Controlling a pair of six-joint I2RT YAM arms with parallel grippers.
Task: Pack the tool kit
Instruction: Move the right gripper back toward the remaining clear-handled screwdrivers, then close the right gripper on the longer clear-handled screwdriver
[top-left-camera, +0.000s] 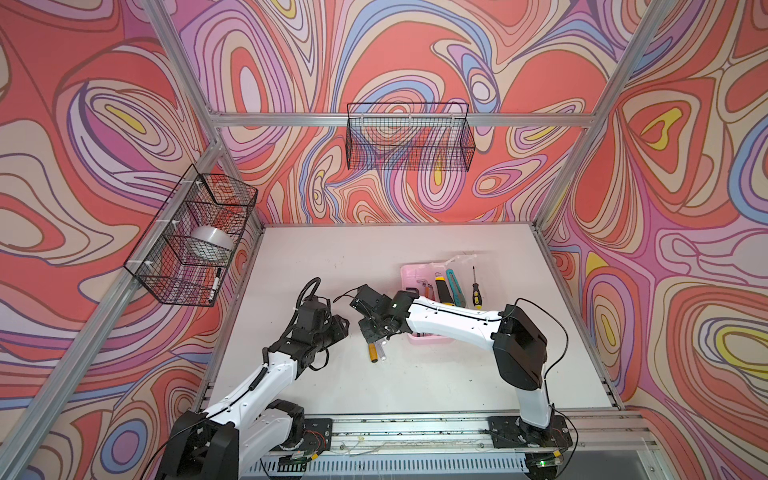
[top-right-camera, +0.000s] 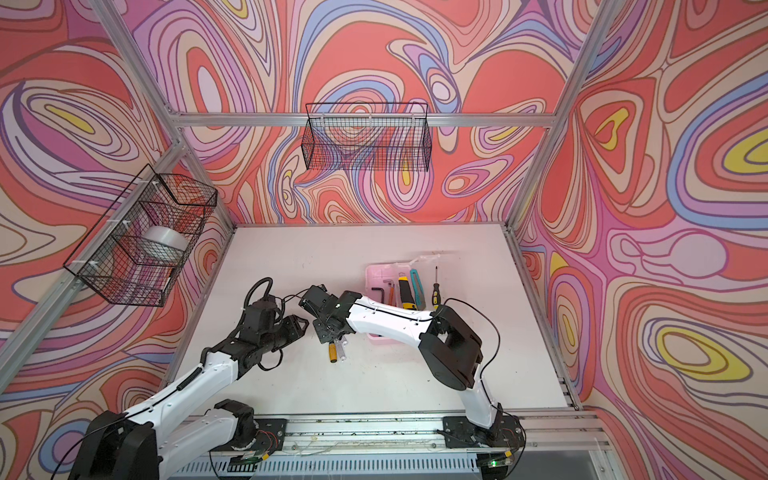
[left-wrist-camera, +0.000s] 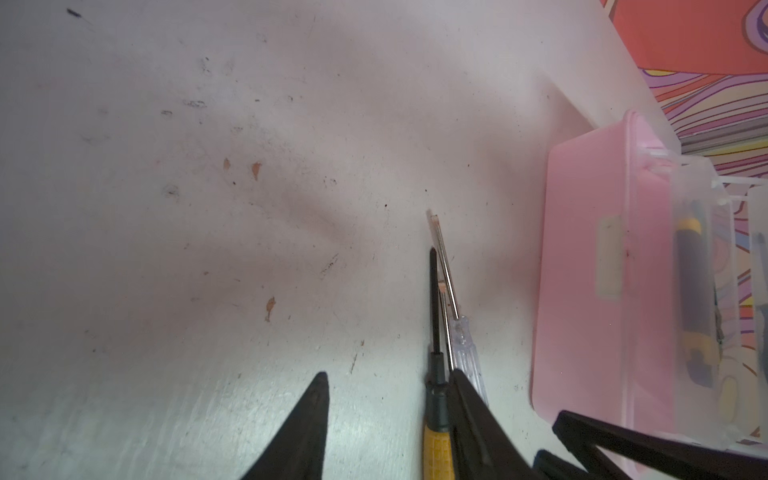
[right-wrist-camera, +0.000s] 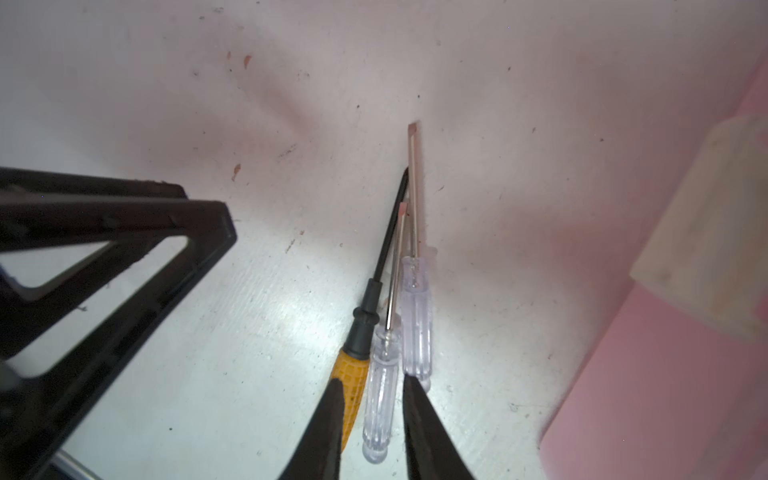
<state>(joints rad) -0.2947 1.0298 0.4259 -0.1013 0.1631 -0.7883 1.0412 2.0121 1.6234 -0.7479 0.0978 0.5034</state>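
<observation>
Right gripper (right-wrist-camera: 372, 380) straddles a clear-handled screwdriver (right-wrist-camera: 380, 399), lower centre of frame.
Whether its jaws clamp the handle is unclear; the left gripper (left-wrist-camera: 388, 374) has its jaws standing apart.

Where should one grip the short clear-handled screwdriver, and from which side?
Probably its handle's butt end, from above, jaws across it. The short clear-handled screwdriver lies flat between the yellow-handled screwdriver and the longer clear one, its butt jutting past it.

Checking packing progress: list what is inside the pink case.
Inside the pink case lie hex keys, a yellow-black knife and a teal knife; the right arm covers its near part.
</observation>
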